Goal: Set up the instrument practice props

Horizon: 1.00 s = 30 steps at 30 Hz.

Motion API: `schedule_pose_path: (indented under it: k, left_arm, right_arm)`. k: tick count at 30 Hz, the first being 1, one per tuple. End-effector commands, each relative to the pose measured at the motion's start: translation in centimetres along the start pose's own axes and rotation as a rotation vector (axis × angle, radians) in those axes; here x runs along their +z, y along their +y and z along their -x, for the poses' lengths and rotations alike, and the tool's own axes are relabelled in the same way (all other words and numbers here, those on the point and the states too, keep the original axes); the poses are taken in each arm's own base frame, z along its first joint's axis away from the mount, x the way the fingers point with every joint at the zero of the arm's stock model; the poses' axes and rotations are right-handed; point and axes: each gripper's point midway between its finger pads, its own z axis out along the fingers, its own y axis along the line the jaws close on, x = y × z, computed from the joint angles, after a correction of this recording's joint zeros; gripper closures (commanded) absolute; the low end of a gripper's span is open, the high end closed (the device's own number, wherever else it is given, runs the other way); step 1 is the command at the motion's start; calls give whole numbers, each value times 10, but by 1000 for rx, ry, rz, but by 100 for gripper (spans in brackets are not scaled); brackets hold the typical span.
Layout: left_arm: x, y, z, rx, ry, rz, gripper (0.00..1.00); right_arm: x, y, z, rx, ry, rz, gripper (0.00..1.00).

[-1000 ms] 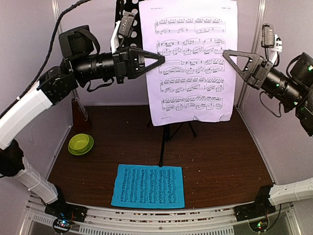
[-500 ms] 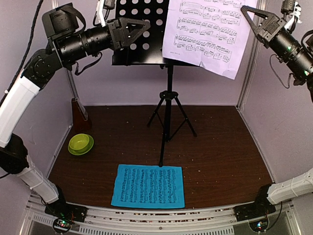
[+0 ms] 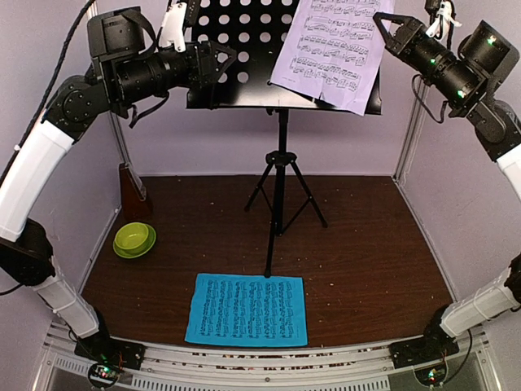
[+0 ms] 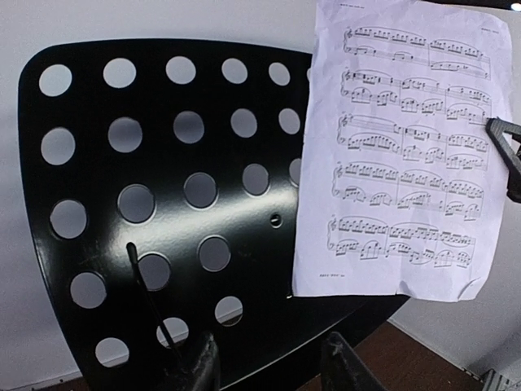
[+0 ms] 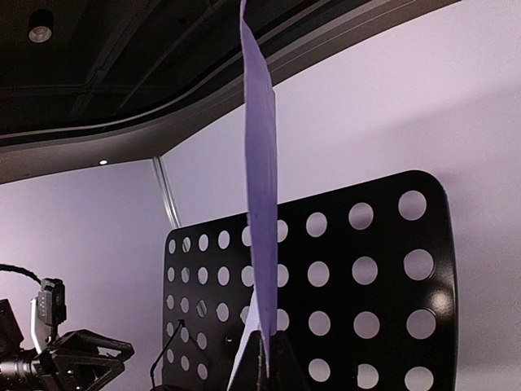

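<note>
I am keeping the right claw (image 3: 379,19) clenched on the right edge of the white music sheet (image 3: 330,45). The page is hanging tilted just left of that claw, in front of the music stand (image 3: 244,49). The left claw (image 4: 273,371) is hovering released, fingers apart, facing the perforated desk directly ahead. The cyan music sheet (image 3: 247,309) is lying flat on the table (image 3: 366,244), well below both claws.

Top camera looks down from above the near edge. Both wrist cameras closely face the black perforated-metal music stand (image 4: 175,232) from opposite sides.
</note>
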Motion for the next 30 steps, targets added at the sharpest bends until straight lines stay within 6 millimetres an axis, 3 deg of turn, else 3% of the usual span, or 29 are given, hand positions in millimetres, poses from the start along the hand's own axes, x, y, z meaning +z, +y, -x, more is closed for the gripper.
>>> schedule_pose_path:
  k: [1,8,13,22,30]
  left_arm:
    - [-8,32,9,4,-16,150,56]
    - [-26,71,6,-73,-25,270,56]
    - [-20,62,0,-100,-1,172,55]
    - [4,56,-8,-134,18,154,53]
    - [19,40,-4,-233,-27,61,49]
  right_arm:
    - [1,-3,19,-15,-58,9,100]
    - [10,-3,15,-38,-59,30,100]
    - [16,-2,12,-58,-53,44,100]
    - [27,-1,8,-63,-52,62,100]
    - [32,0,5,-55,-56,71,100]
